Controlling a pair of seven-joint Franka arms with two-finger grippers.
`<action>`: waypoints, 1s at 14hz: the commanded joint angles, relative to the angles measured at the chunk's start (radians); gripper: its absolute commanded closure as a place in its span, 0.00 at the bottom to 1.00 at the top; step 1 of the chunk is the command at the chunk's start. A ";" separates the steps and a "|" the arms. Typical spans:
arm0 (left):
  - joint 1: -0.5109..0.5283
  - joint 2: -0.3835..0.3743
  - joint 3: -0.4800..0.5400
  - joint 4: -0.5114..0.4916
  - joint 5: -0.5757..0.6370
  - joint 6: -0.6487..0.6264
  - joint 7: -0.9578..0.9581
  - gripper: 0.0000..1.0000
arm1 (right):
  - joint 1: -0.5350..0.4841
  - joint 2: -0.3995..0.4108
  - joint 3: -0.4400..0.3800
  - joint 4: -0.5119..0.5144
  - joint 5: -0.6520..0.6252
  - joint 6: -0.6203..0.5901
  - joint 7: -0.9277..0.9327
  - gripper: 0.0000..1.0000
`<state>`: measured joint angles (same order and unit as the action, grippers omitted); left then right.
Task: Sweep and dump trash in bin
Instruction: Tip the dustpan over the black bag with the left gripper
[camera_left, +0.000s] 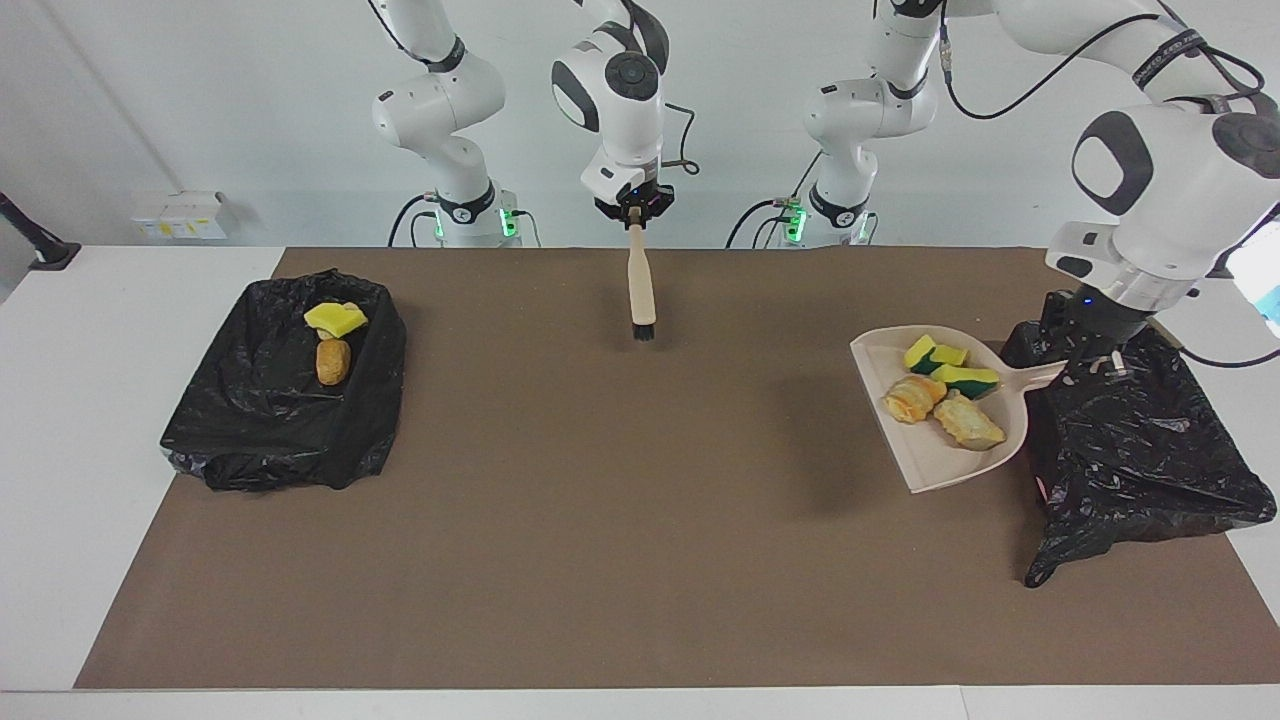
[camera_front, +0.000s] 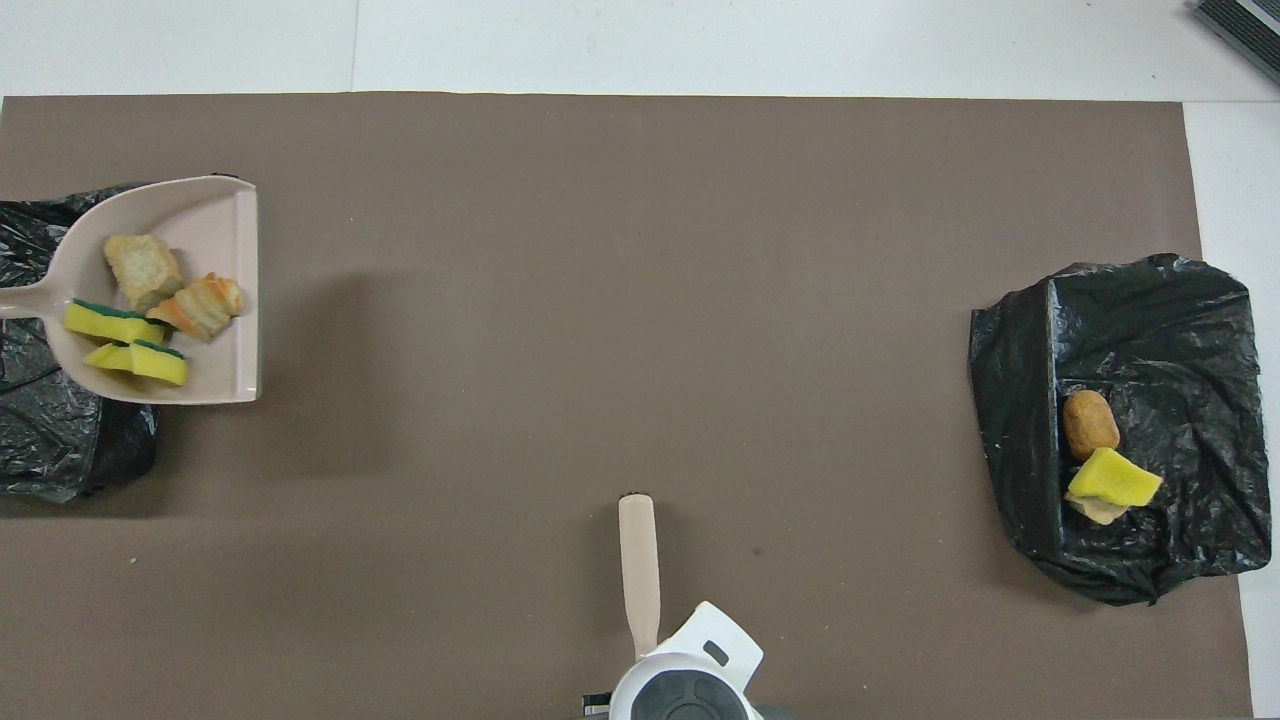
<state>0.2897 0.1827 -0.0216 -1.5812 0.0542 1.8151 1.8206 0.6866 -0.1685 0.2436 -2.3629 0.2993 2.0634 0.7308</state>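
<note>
The left gripper (camera_left: 1090, 362) is clamped on the handle of the beige dustpan (camera_left: 925, 455), holding it in the air at the edge of the black-bagged bin (camera_left: 1140, 450) at the left arm's end of the worktop (camera_left: 600, 560). In the facing view the pan's long axis runs from its handle at about 3 o'clock out to its open lip at about 9 o'clock, so the bin lies on the handle side and the lip points away from it, toward the middle of the worktop; by my reading the coming dump turns on this, since the pan must be carried on over the bin and tipped or turned before the load can slide off the lip into the bag. The trash rides in the pan near its closed back wall: two yellow-green sponge wedges (camera_left: 950, 365) and two tan bread-like lumps (camera_left: 940, 408), four pieces, none visible loose on the brown mat. The left arm is plainly the nearer one to this bin. The right gripper (camera_left: 636, 214) is shut on the top of the brush (camera_left: 641, 285), which is held roughly level, bristles at 6 o'clock, over the robots' edge of the mat near the centre; that arm waits. There are two bins: the second bin (camera_left: 280, 420), at the right arm's end, already holds one yellow wedge (camera_left: 335, 319) and one brown lump (camera_left: 332, 361), with possibly a paler scrap under the wedge that I cannot make out
</note>
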 joint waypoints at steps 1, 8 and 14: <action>0.115 0.053 -0.009 0.119 0.026 -0.054 0.118 1.00 | 0.008 0.029 -0.003 -0.004 0.023 0.053 0.027 1.00; 0.169 0.060 0.002 0.100 0.320 0.177 0.125 1.00 | 0.033 0.087 -0.004 -0.006 0.024 0.101 0.052 0.46; 0.080 -0.031 0.000 -0.092 0.738 0.297 -0.154 1.00 | -0.074 0.109 -0.013 0.121 0.003 0.093 0.041 0.00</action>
<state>0.4116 0.2388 -0.0318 -1.5475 0.6782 2.0575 1.7608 0.6787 -0.0789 0.2307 -2.3120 0.2998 2.1649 0.7613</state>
